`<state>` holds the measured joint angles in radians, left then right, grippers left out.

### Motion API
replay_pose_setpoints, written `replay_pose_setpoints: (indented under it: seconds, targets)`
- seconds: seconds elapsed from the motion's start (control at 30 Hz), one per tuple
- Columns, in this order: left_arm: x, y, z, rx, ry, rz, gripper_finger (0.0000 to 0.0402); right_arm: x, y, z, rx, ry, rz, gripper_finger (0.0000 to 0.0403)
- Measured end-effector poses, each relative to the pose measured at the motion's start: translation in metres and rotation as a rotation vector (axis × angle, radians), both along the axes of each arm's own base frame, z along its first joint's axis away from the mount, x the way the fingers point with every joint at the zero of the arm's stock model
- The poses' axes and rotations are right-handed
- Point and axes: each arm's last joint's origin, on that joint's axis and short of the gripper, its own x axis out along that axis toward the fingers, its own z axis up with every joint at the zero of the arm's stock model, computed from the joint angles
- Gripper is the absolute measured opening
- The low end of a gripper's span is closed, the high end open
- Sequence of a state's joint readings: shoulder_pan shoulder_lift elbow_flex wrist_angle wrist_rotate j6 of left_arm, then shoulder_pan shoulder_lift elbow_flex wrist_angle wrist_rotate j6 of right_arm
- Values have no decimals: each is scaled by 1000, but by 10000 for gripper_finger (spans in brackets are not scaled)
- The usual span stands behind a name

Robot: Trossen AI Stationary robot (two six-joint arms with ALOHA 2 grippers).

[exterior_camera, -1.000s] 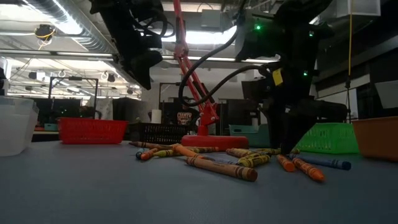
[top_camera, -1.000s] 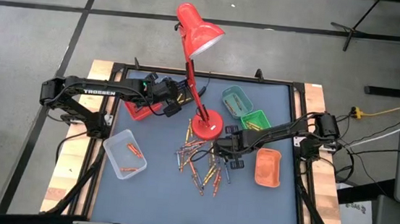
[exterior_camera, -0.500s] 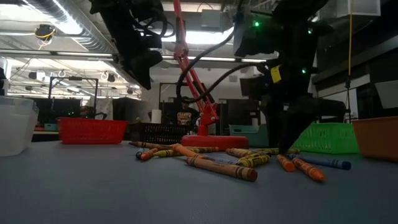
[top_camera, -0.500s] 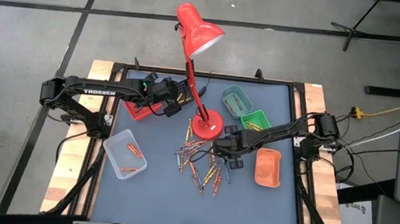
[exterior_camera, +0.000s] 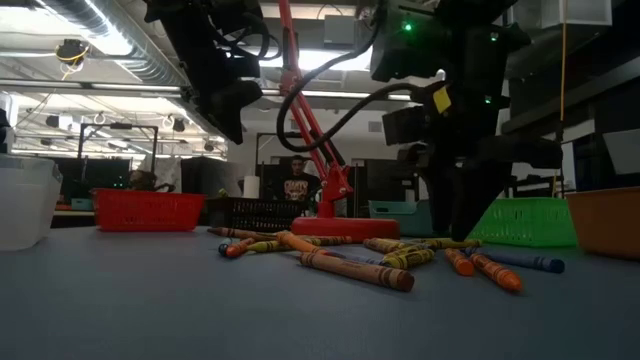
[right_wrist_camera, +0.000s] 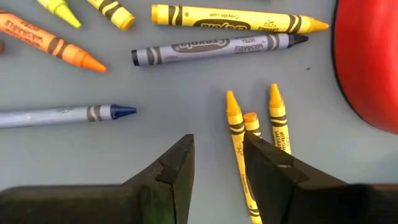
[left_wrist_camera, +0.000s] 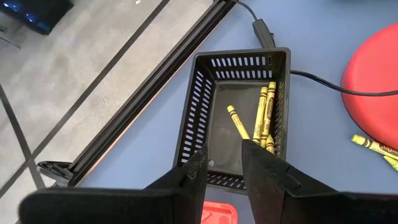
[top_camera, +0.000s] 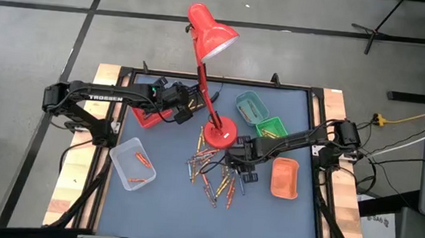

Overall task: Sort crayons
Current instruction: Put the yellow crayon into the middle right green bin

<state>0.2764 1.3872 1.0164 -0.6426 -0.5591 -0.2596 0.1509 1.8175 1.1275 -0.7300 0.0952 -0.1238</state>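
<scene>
Several crayons lie loose in a pile on the blue-grey table, in front of the red lamp's base. My right gripper stands open just above the pile's right side, pointing down, with nothing between its fingers. Three yellow crayons lie flat on the table just past its fingertips. My left gripper hangs open and empty above a black basket, where several yellow crayons lie on the floor.
A clear tray with orange crayons stands at the left and a red tray under the left arm. Teal, green and orange trays stand on the right. The lamp's stem leans over the table's middle.
My right gripper has tipped a little over the crayon pile and stays open. The crayons have not moved.
</scene>
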Motion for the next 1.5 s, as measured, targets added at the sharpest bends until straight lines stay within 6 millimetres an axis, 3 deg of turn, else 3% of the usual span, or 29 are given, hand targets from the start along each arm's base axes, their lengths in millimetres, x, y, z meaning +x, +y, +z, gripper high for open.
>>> replay_pose_setpoints:
  seconds: [0.5, 1.03, 1.5]
  targets:
    - [0, 0, 0, 0, 0, 0, 82, -5, -2, -12, -50, -27, 8, 138]
    - [0, 0, 0, 0, 0, 0, 82, -6, -1, -12, 4, -14, 19, 135]
    - [0, 0, 0, 0, -1, 1, 82, -5, 0, -12, 33, -15, 26, 14]
